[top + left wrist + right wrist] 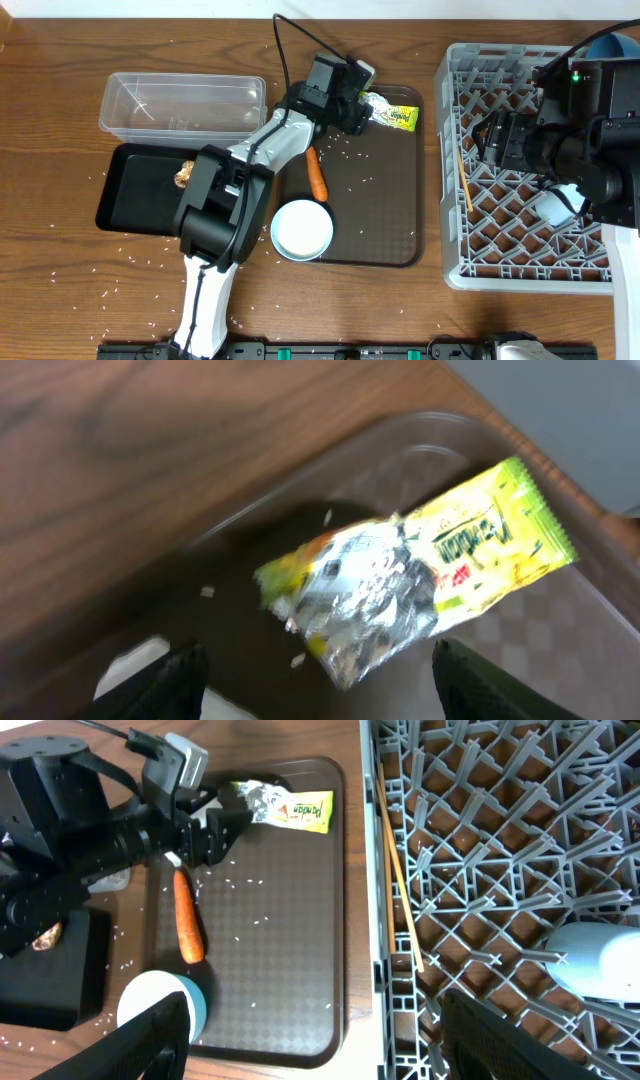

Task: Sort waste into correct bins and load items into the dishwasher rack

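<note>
Left fingers (172, 685) released, yellow-green foil snack wrapper (430, 580) just ahead, between them.
Right fingers (150, 1038) apart, above edge of light-grey plastic lattice rack (500, 870).

Dark lettering is seen printed on the yellow-green snack wrapper (490, 545), upside down in the left wrist view, but too blurred to be read. Nothing else legible is made out.

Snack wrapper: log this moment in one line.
left pincer: open, over wrapper | wrapper: on brown tray, ungrasped | right pincer: open, over rack
</note>
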Controlling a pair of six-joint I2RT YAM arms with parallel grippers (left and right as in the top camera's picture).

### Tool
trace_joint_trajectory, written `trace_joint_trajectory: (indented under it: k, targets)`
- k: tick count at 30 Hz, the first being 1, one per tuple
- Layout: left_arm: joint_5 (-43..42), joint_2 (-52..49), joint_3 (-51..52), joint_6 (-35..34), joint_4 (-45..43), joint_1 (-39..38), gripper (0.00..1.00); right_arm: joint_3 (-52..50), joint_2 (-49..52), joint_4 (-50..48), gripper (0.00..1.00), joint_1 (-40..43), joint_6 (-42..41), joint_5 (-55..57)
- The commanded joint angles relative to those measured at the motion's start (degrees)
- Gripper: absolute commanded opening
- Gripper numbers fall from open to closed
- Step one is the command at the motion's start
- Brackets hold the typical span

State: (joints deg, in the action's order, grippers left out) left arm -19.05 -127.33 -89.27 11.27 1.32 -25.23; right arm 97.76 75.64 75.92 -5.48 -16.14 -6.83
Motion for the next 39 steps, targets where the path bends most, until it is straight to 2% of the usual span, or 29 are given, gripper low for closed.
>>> trace_joint_trajectory:
  k: [1,9,16,20,22,24,25,26,30,35,39]
  targets:
    - [-2.64,-0.52,-0.04,2.47,-2.69,-0.11,0.73,0.0,0.13,0.2,0.74,0.52,-0.52,0.22]
    - [-3.72,-3.28,-0.04,4.98,-5.92,-0.24,0.71,0.0,0.13,0.15,0.74,0.52,-0.52,0.28]
    - [-7.34,-5.27,-0.04,7.17,-8.74,-0.24,0.63,0.0,0.13,0.57,0.73,0.52,-0.52,0.66]
    - [-7.58,-5.33,-0.04,7.15,-9.42,-0.33,0.47,0.0,0.13,0.81,0.73,0.52,-0.52,0.63]
    - [-7.58,-5.33,-0.04,7.13,-9.38,-0.46,0.3,0.0,0.13,0.83,0.73,0.52,-0.52,0.66]
    - [-7.74,-5.33,-0.04,7.08,-9.09,-0.72,0.22,0.0,0.15,0.79,0.73,0.52,-0.52,0.66]
    - [-8.17,-5.33,-0.04,7.06,-8.79,-0.85,0.12,0.0,0.15,0.79,0.73,0.52,-0.52,0.68]
    - [-8.92,-5.33,-0.04,7.06,-8.33,-0.9,0.06,0.0,0.15,0.81,0.73,0.52,-0.52,0.79]
    - [-9.53,-5.31,-0.04,6.62,-3.54,-0.9,0.06,0.0,0.15,0.85,0.73,0.52,-0.52,0.87]
    - [-15.21,-5.07,-0.04,6.4,1.36,-0.9,0.06,0.0,0.2,0.81,0.73,0.52,-0.52,1.05]
    - [-15.26,-3.43,-0.04,0.9,2.34,-0.94,0.06,0.0,0.2,0.9,0.73,0.52,-0.52,1.05]
